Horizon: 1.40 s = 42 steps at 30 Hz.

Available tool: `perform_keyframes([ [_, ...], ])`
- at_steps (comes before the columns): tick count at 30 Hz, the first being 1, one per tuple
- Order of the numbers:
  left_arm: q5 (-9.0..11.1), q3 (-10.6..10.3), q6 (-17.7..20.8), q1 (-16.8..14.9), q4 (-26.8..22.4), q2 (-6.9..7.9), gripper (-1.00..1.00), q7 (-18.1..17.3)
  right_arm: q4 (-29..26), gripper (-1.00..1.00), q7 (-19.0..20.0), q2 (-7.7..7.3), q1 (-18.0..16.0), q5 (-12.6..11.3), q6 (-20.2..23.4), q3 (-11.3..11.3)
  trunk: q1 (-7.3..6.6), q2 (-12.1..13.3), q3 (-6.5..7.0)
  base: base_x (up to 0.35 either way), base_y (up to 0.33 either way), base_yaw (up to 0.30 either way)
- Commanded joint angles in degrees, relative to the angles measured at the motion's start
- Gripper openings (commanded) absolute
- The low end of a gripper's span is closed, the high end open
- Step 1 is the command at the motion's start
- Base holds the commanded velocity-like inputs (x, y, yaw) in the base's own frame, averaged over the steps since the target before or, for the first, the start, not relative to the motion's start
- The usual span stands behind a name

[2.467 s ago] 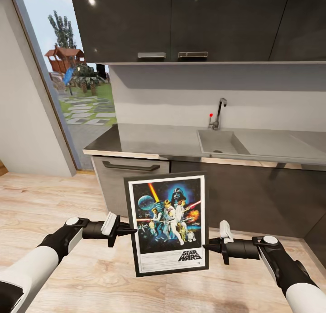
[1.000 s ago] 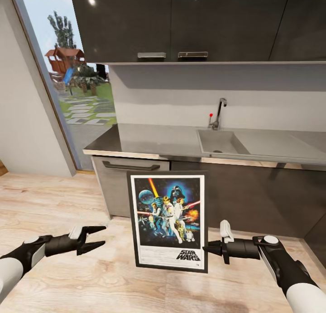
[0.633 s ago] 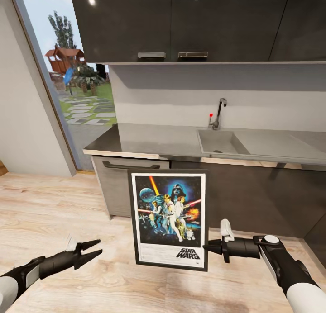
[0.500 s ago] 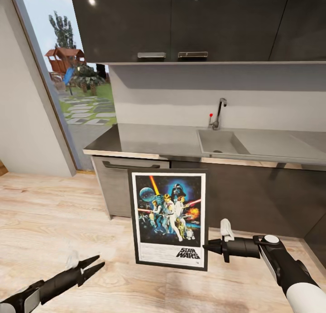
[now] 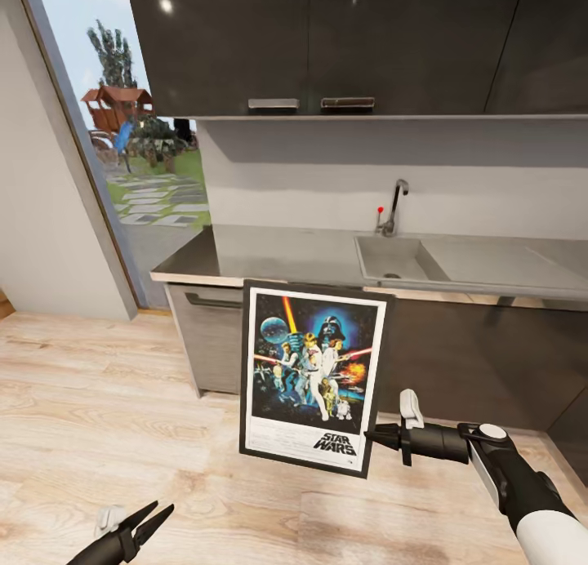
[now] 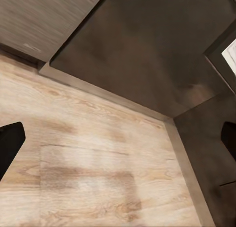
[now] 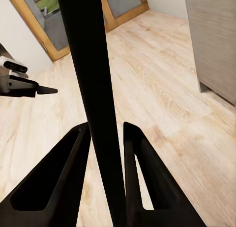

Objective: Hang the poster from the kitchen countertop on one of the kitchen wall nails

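Upright black-framed Star Wars poster [image 5: 314, 377] pinched at its lower right edge by right end effector [image 5: 370, 436], off the glossy grey surface [image 5: 269, 255]; left end effector [image 5: 151, 519] parted, empty, low.

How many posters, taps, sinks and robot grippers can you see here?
Poster: 1
Tap: 1
Sink: 1
Grippers: 2, left gripper and right gripper
Total: 5
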Motion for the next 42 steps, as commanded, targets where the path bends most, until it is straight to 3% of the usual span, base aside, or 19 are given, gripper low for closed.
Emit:
perform_keyframes([
  [1,0.4,-0.5,-0.3,0.0,0.0,0.0,1.0,-0.1,0.0,-1.0,0.3,0.02,0.0,0.1,0.5,-0.1,-0.23,0.4,0.13,0.0,0.0,0.0],
  [14,0.4,-0.5,-0.3,0.0,0.0,-0.03,1.0,0.0,0.0,-1.0,0.4,0.04,0.0,0.0,0.5,-1.3,-3.08,5.6,2.46,0.0,0.0,0.0],
  [36,0.4,-0.6,-0.2,0.0,0.0,-0.12,1.0,0.1,0.0,-1.0,0.4,0.15,0.0,0.0,0.5,-1.4,-7.92,14.4,6.41,0.0,0.0,0.0],
  [42,0.4,-0.7,-0.2,0.0,0.0,-0.22,1.0,1.5,0.0,-1.0,0.3,0.15,0.0,0.0,0.5,-1.4,-9.23,16.8,7.49,0.0,0.0,0.0],
])
